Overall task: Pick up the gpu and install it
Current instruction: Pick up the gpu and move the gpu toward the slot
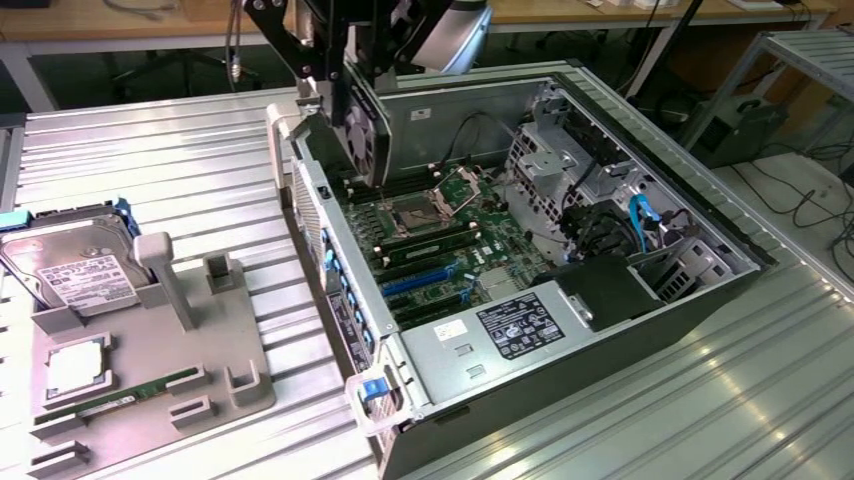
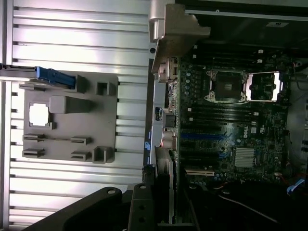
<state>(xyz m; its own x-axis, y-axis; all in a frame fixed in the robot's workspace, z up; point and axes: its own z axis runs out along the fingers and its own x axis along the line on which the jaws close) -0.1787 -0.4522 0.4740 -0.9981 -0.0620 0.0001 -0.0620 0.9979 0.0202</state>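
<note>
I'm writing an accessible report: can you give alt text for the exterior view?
The tool holds the gpu upright over the motherboard at the far end of an open PC case. On the exterior view's left, a grey tray carries a hard drive.

1. Grey-white robot arm (image 1: pixel 454 30), exterior twelve o'clock: cut off by the edge.
2. Green-board, black-cooler gpu (image 2: pixel 166 173), edge-on from the wrist: fan face hidden.
3. White-labelled silver hard drive (image 1: pixel 60 262), nine o'clock: print too small to read.
</note>
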